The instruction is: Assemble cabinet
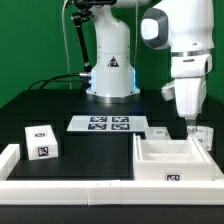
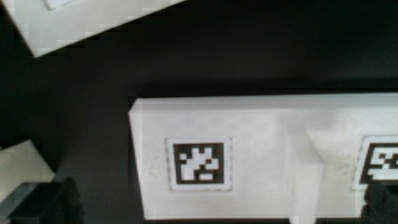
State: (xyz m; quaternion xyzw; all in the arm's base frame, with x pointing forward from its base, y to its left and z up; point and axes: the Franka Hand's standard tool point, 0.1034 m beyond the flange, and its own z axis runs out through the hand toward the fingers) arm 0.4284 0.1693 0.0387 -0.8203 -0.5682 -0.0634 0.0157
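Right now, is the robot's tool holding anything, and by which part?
I cannot tell. The tool sits low by the rim of the cabinet, but neither view shows its fingers gripping anything.

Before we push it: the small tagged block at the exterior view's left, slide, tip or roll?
The small block is squat, flat-faced, resting flat on the table: likely slides, unlikely to tip or roll. Looks like rigid plastic, so probably stiff and light. Smooth faces may slip.

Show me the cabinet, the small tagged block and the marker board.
cabinet (image 1: 155, 170), exterior view, front wall beside its tag.
small tagged block (image 1: 44, 149), exterior view, tagged front face.
marker board (image 1: 108, 124), exterior view, centre between tags.
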